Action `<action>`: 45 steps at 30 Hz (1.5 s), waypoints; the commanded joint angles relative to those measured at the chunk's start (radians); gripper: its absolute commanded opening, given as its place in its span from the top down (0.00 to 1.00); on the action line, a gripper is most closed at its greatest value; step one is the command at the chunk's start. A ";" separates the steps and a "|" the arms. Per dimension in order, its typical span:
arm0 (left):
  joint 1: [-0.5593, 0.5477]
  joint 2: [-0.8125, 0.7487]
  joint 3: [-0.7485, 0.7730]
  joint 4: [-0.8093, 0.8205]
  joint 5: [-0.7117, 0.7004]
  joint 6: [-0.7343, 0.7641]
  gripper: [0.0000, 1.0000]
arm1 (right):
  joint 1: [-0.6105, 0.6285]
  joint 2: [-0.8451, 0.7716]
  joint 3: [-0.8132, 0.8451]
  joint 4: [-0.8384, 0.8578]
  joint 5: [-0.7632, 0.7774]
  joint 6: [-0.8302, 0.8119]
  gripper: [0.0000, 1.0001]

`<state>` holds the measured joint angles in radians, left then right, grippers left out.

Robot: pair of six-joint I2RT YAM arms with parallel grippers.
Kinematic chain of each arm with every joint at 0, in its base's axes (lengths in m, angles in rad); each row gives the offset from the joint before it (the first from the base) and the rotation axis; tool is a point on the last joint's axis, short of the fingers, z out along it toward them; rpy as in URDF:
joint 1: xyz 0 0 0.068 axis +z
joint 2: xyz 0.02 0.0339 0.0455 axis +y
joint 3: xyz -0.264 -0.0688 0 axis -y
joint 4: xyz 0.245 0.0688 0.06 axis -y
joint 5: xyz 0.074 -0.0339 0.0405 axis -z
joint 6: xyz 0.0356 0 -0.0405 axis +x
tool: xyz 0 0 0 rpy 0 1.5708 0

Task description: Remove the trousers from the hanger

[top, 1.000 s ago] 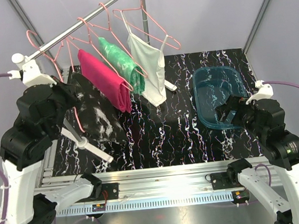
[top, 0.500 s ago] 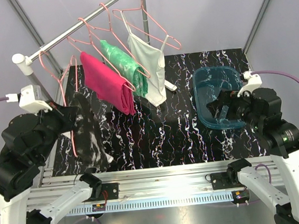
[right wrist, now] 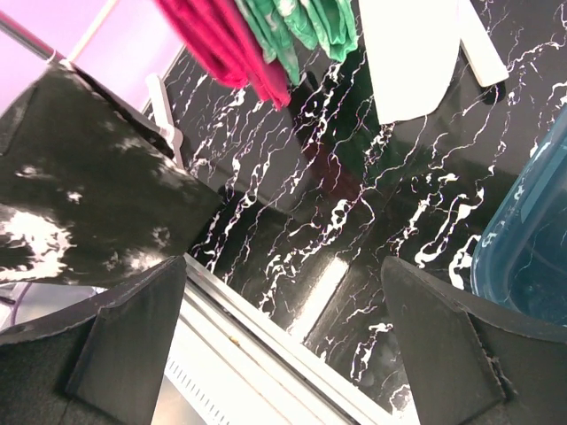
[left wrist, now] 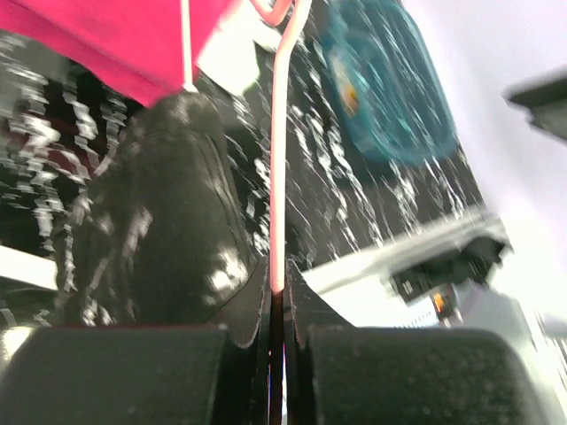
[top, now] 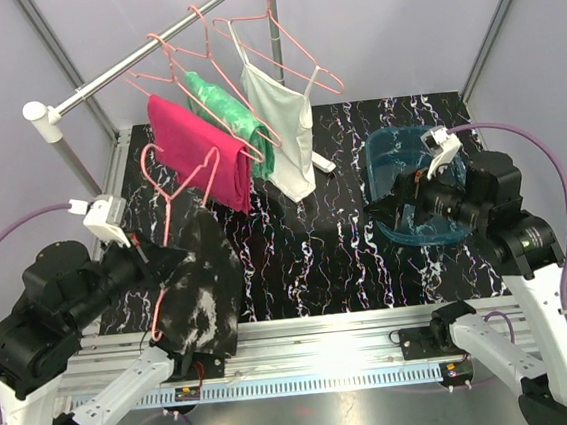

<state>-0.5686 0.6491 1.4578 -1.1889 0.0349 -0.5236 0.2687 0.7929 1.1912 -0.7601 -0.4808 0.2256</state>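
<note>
Black speckled trousers (top: 201, 291) draped on pink hanger (top: 165, 199), front-left.
Top: left gripper (top: 155, 257) clamped on hanger. Left wrist: only thin wire pinched; it may twist in grip. Right wrist: right gripper (right wrist: 283, 266) spread wide, empty; cloth may slide off uncaught.

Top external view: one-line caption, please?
Left claw shut on the pink hanger bearing black speckled trousers, off the rail; right claw open by the blue tub.

Pale lilac walls (top: 396, 21) enclose black surface (top: 348, 256) veined white; dark struts (top: 493, 32) brace corners; steel clothes rail (top: 128, 59) crosses rear left; bright light glares off aluminium frame (top: 315, 332) at near edge.
</note>
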 commanded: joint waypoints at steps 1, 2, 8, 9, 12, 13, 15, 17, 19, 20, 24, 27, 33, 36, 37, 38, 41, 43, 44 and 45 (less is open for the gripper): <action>-0.004 -0.017 0.006 0.065 0.267 0.036 1.00 | 0.004 -0.021 0.051 -0.013 -0.010 -0.046 0.01; -0.004 -0.016 0.009 0.061 0.298 0.043 1.00 | 0.006 -0.029 0.053 -0.024 -0.002 -0.061 0.00; -0.004 -0.008 -0.013 0.161 0.486 0.028 1.00 | 0.006 -0.089 0.041 -0.071 -0.013 -0.071 0.01; -0.004 -0.002 -0.014 0.223 0.523 0.002 1.00 | 0.003 -0.098 0.038 -0.074 -0.059 -0.071 0.01; -0.004 0.038 -0.005 0.367 0.594 -0.053 1.00 | 0.006 -0.109 0.039 -0.071 -0.154 -0.081 0.01; -0.004 0.053 0.007 0.400 0.627 -0.064 1.00 | 0.006 -0.112 0.050 -0.071 -0.186 -0.084 0.01; -0.004 0.108 0.056 0.474 0.655 -0.087 1.00 | 0.018 -0.103 0.071 -0.085 -0.170 -0.097 0.01; -0.004 0.153 0.102 0.501 0.674 -0.090 1.00 | 0.036 -0.086 0.103 -0.097 -0.108 -0.114 0.01; -0.005 0.214 0.153 0.560 0.681 -0.095 1.00 | 0.056 -0.070 0.137 -0.110 -0.059 -0.120 0.01; -0.005 0.233 0.167 0.577 0.678 -0.099 1.00 | 0.063 -0.066 0.149 -0.114 -0.056 -0.124 0.00; -0.039 0.302 0.167 0.775 0.625 -0.159 1.00 | 0.067 -0.063 0.197 -0.123 -0.076 -0.117 0.01; -0.146 0.343 0.135 0.923 0.448 -0.187 1.00 | 0.093 -0.057 0.228 -0.151 -0.078 -0.127 0.00; -0.474 0.553 0.258 1.003 -0.018 -0.018 1.00 | 0.213 -0.037 0.232 -0.202 0.130 -0.184 0.03; -0.519 0.653 0.309 1.043 -0.213 -0.033 1.00 | 0.274 -0.043 0.219 -0.194 0.226 -0.212 0.03; -0.519 0.678 0.325 1.045 -0.251 -0.045 1.00 | 0.282 -0.049 0.212 -0.193 0.229 -0.216 0.02; -0.521 0.707 0.346 1.040 -0.286 -0.052 1.00 | 0.290 -0.055 0.208 -0.188 0.228 -0.219 0.02; -0.540 0.793 0.400 1.055 -0.417 -0.050 1.00 | 0.297 -0.081 0.182 -0.163 0.215 -0.220 0.02; -0.560 0.842 0.424 1.072 -0.495 -0.044 1.00 | 0.296 -0.106 0.147 -0.127 0.212 -0.220 0.02; -0.566 0.853 0.432 1.081 -0.512 -0.042 1.00 | 0.296 -0.113 0.131 -0.111 0.211 -0.220 0.02; -0.573 0.863 0.435 1.097 -0.535 -0.044 1.00 | 0.296 -0.121 0.113 -0.079 0.208 -0.220 0.02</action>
<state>-1.1156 1.5284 1.7840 -0.3752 -0.2932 -0.5926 0.5549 0.6941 1.3396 -0.9325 -0.2962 0.0265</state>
